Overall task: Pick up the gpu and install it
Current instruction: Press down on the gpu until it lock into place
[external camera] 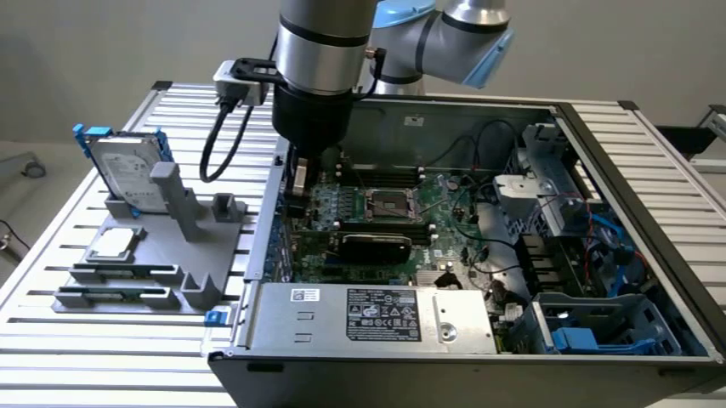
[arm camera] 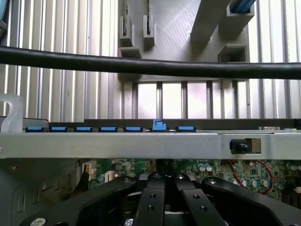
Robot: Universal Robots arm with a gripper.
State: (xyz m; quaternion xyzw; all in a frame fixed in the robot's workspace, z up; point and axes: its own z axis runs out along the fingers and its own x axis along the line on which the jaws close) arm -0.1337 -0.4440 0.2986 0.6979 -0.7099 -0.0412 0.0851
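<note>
The gpu [external camera: 375,246] stands on edge among the motherboard's [external camera: 437,217] card slots, with its black rectangular cooler facing the near side of the open case and green board along its top. My gripper [external camera: 302,189] reaches down into the case just inside the rear wall, above the card's rear end. In the wrist view the black fingers [arm camera: 151,202] are drawn together, so the gripper [arm camera: 164,178] is shut with nothing showing between them. I cannot tell whether the tips touch the card. A raised blue slot clip [arm camera: 159,125] lines up with the gripper.
On the exterior view's left, a grey fixture [external camera: 182,285] holds a silver hard drive with blue rails [external camera: 122,170] and a square CPU chip [external camera: 114,244]. The power supply [external camera: 375,314] sits in the case's near rear corner. A black cable [arm camera: 150,67] crosses above the rear wall [arm camera: 141,145].
</note>
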